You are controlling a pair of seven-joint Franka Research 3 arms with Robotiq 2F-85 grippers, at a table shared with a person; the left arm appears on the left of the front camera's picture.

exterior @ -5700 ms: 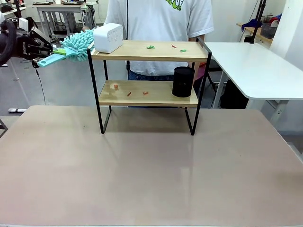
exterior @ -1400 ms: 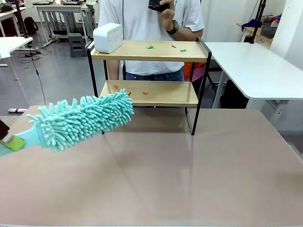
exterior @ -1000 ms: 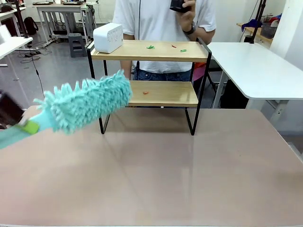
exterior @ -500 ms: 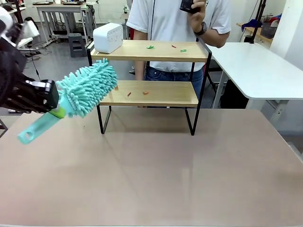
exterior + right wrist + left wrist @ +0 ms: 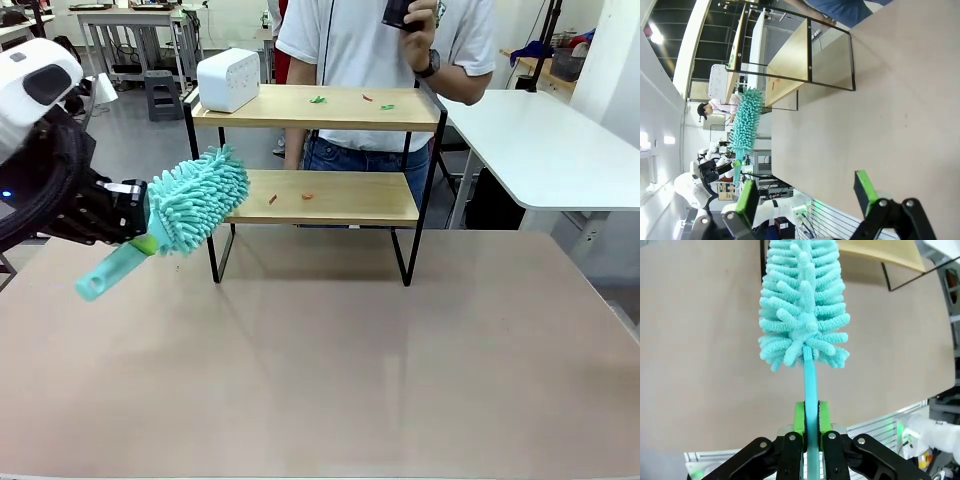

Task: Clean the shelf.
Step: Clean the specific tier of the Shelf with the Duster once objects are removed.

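Front view: the broad brown surface (image 5: 330,370) runs out to the shelf (image 5: 350,198), which stands upright on its four legs near the far edge. Its long axis lies left to right across the picture and its open front faces the robot. A person (image 5: 370,40) in a white T-shirt stands just behind it, one hand (image 5: 412,14) raised with a dark object.

From the left comes the robot's white left arm, carrying a teal duster (image 5: 195,197). The duster's long axis slants from the handle end, low and to the left, up to the fluffy head on the right. The head points at the left end of the shelf's lower board; whether it touches the board or the black frame cannot be told.

A white box (image 5: 228,80) sits on the left end of the top board.

The left gripper (image 5: 135,222) grips the duster where handle meets head. In the left wrist view the green-padded fingers (image 5: 799,417) are pressed against the thin teal handle from both sides, the head rising straight ahead toward the shelf's corner.

In the right wrist view the right gripper (image 5: 807,195) hangs above the surface, well apart from the shelf, its fingers (image 5: 747,196) spread wide.

Small green scraps (image 5: 318,99) lie on the top board and red scraps (image 5: 307,196) on the lower one.
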